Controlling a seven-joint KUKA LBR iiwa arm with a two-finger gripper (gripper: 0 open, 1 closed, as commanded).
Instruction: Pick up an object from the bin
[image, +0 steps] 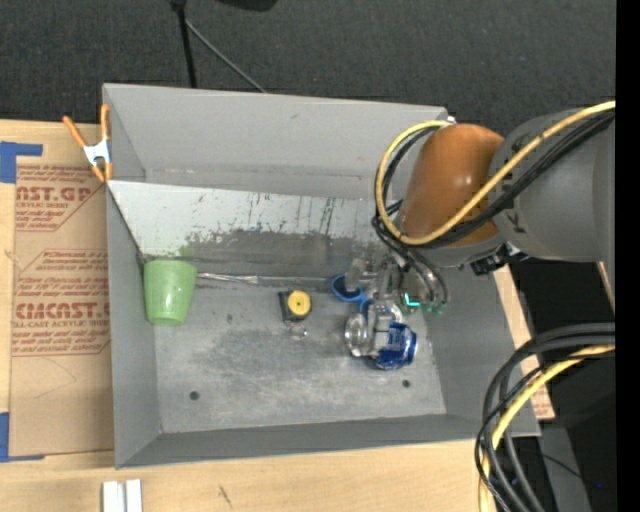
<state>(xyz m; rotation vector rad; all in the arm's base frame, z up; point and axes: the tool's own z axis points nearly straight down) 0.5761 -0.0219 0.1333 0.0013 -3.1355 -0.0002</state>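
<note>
Clutter is thin in the grey metal bin (250, 400): four small things lie on its floor, two of them close together by the gripper, but nothing is heaped. The arm enters from the right, its rounded orange wrist cover (450, 190) and looped yellow and black cables (392, 180) hanging above the bin's right half. Below them the gripper (378, 318) points down and sits low over the floor. That fits a top-down pick, which seems the natural approach with things lying flat in a walled bin.

Directly under and just right of the gripper lies a crumpled blue and clear plastic-looking object (393, 348), in the right part of the floor, nearer the front wall than the back. It is the thing the gripper is over, and they look to be touching or very nearly so. Whether the gripper is released or clenched, I cannot tell, nor whether it has any hold on the object.

A small blue ring-shaped piece (345, 291) lies just beside the gripper on its left. A small yellow round disc on a dark base (296, 302) sits near the floor's middle. A pale green plastic cup (168, 290) lies on its side against the left wall, well apart from the rest.
</note>
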